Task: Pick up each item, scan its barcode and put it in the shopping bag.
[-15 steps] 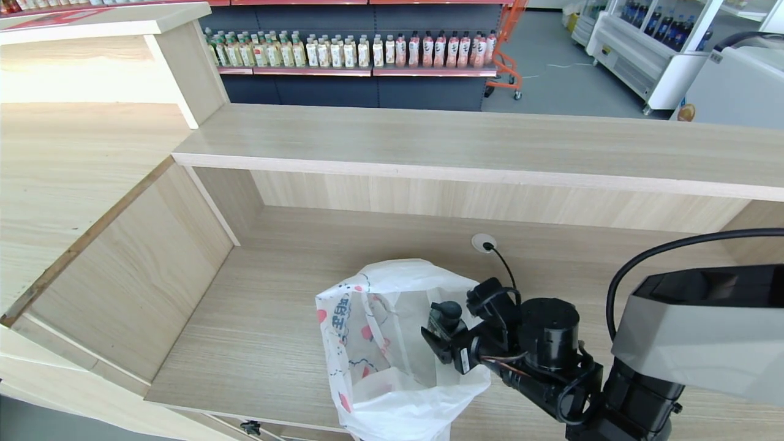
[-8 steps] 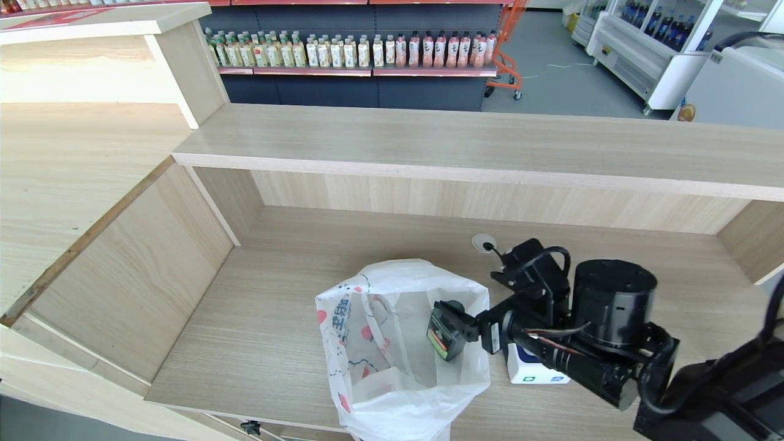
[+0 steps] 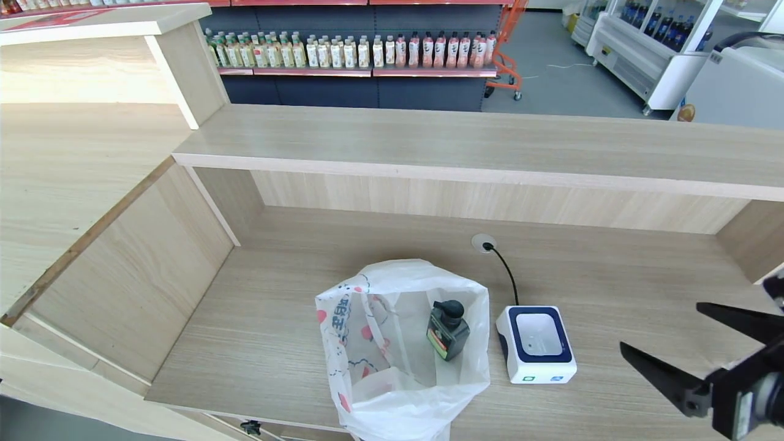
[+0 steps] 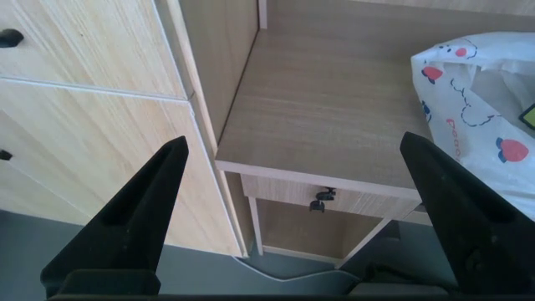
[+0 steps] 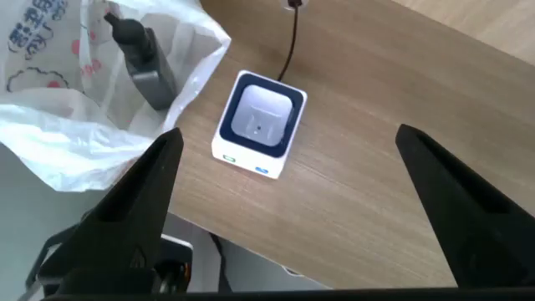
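Note:
A dark pump bottle stands inside the white shopping bag printed with red shapes, on the counter. Just right of the bag sits the white and blue barcode scanner, its black cable running back to a grommet. My right gripper is open and empty at the counter's right front, well clear of the scanner. My left gripper is open and empty, raised near the counter's front left corner, facing the bag.
The recessed wooden counter is walled at the left and back, with a raised ledge above. Cabinet drawers stand by the left gripper. Shelves of bottles and coolers lie far behind.
My right gripper let go of the pump bottle inside the bag and drew back to the right and towards the counter's front, now open. The scanner came into sight. The bottle stays in the bag.

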